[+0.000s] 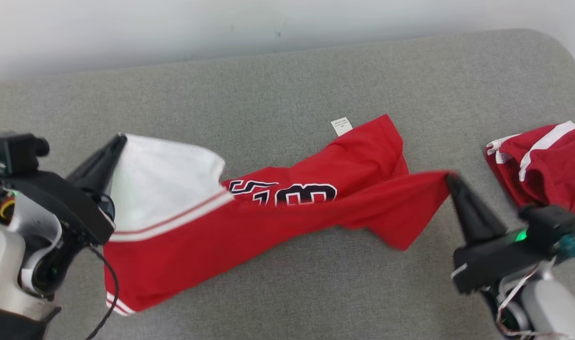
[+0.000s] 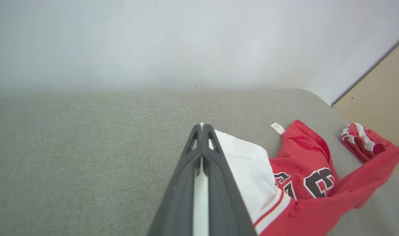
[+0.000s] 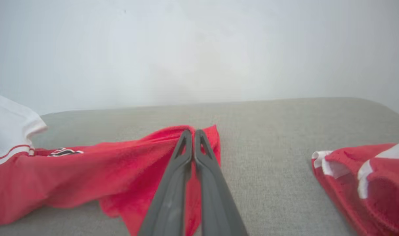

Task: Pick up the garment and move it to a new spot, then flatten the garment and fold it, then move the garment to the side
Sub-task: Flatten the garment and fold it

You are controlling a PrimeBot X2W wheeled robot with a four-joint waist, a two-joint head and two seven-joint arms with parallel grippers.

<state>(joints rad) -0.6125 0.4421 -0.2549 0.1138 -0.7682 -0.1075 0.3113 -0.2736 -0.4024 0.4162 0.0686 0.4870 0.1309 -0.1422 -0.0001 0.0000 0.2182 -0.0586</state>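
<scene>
Red jersey (image 1: 249,231) on the grey cushion (image 1: 287,75), stretched with its long axis left to right, roughly parallel to the wall (image 1: 174,28). Its white inner side is at the robot's left and its red corner at the right, with the black numerals facing up. The left gripper (image 1: 120,139) is clamped on the white edge and the right gripper (image 1: 450,178) on the red corner. Bare cushion lies behind and in front. A white label (image 1: 341,126) lies at the far edge. A second red-and-white garment (image 1: 542,160) lies apart, near the right rim. The left wrist view adds beige floor (image 2: 383,85) beyond the cushion's rounded corner.
</scene>
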